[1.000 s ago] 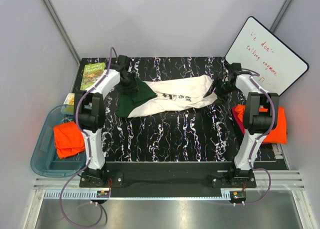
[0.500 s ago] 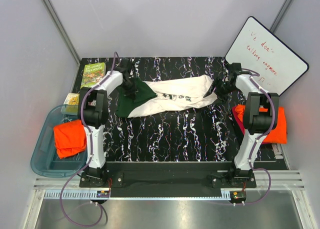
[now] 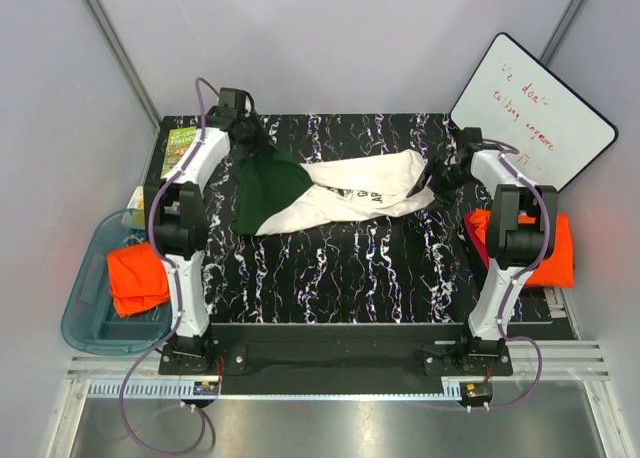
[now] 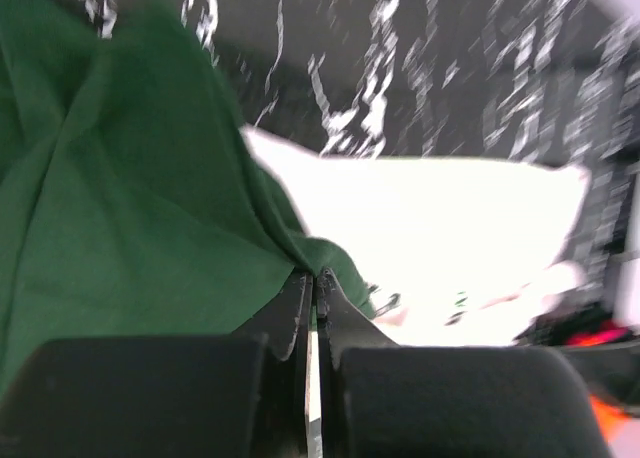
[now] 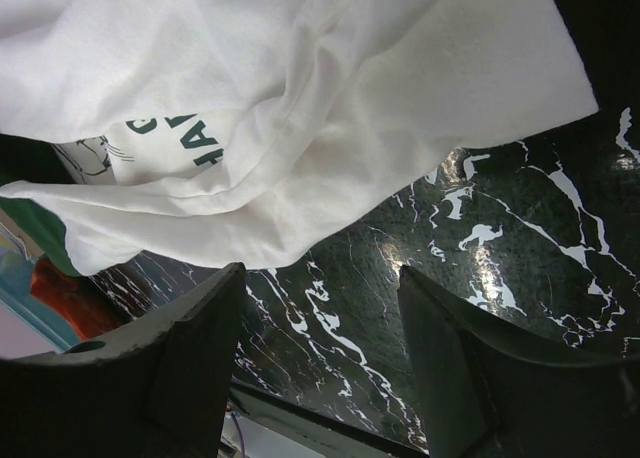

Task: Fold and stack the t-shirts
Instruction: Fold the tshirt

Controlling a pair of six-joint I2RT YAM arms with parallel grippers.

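Left claw [image 4: 312,278] clamped shut on the green sleeve [image 4: 130,208] of the cream t-shirt [image 3: 360,188], crumpled across the table's [image 3: 330,268] far half. Right claw [image 5: 320,328] hangs open over the hem [image 5: 500,88], table's right side. I'd pinch that hem first, then draw both ends apart evenly.

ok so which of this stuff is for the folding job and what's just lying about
Job: cream tee, left orange tee, right orange tee.
Lying about: book, whiteboard, bin.
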